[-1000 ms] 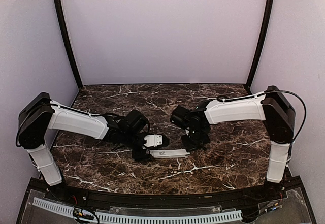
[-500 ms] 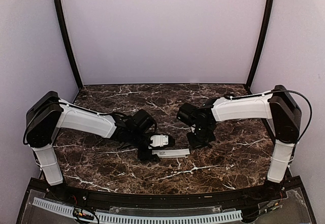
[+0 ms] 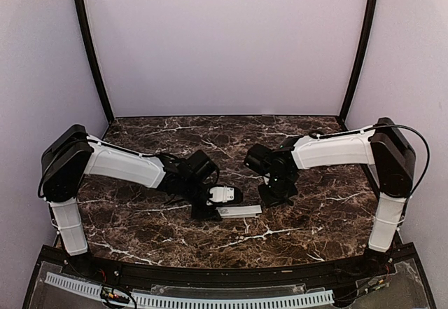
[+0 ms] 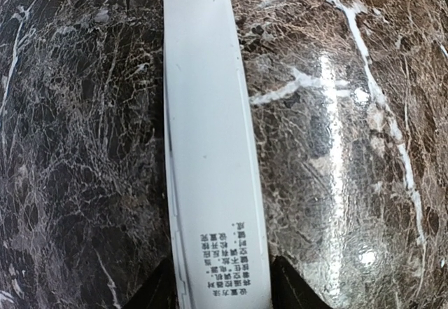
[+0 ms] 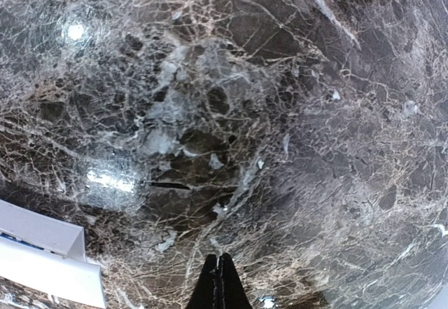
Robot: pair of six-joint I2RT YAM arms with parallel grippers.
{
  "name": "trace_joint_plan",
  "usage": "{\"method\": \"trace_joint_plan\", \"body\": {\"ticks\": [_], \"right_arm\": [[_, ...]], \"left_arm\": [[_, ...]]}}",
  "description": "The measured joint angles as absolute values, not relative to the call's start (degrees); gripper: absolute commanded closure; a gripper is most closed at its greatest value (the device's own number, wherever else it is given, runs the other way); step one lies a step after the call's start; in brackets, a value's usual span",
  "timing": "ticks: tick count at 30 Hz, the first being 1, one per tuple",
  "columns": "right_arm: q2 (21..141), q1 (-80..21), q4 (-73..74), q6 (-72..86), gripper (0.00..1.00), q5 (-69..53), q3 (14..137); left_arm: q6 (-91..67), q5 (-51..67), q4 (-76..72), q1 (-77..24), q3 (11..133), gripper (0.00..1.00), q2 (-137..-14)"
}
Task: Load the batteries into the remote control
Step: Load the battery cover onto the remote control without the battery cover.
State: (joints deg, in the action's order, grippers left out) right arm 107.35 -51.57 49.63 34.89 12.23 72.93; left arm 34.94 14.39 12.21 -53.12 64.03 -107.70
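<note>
Dark marble table (image 3: 315, 218), white-veined, w/ two arms reaching inward to its centre.

(a) L gripper (image 4: 224, 293), wrist view: two dark fingertips (image 4: 162, 289) sit against the long edges of the remote (image 4: 210, 127) at its near end, w/ no gap seen on either side. The jaws are closed down to the remote's width and clasp it. The remote lies flat on the table, plain white face up, and runs straight away from the gripper. A small block of black print (image 4: 234, 249) sits on that face just ahead of the fingertips. A thin seam follows the remote's left edge.

(b) R gripper (image 5: 220, 281), wrist view: tips meet in one dark point, fully closed, nothing btwn them. It points down at bare marble. A stepped white corner of the remote shows at lower left of this view, near the tips but apart from them.

(c) Top view: the remote lies crosswise at mid-table. The L gripper is at its left end. The R gripper is just past its right end, slightly toward the back. Pale lilac walls (image 3: 224, 43) close in the table at back and sides.
</note>
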Motion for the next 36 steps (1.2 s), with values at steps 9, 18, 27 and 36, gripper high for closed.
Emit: {"method": "trace_joint_plan", "body": {"ticks": [9, 18, 27, 36], "right_arm": [[107.4, -51.6, 49.5, 34.3, 1.0, 11.8, 72.9], [107.4, -51.6, 49.3, 34.3, 1.0, 11.4, 72.9], [107.4, -51.7, 47.3, 35.2, 1.0, 7.5, 72.4], [108.5, -54.1, 47.1, 37.5, 1.0, 5.8, 72.3]], "left_arm": [[35.5, 14.9, 13.1, -52.6, 64.4, 0.66, -107.7], [35.6, 15.5, 13.4, -52.4, 64.4, 0.63, -107.7], [35.8, 15.5, 13.8, -52.4, 64.4, 0.5, -107.8], [36.2, 15.4, 13.8, -52.4, 64.2, 0.51, -107.8]]}}
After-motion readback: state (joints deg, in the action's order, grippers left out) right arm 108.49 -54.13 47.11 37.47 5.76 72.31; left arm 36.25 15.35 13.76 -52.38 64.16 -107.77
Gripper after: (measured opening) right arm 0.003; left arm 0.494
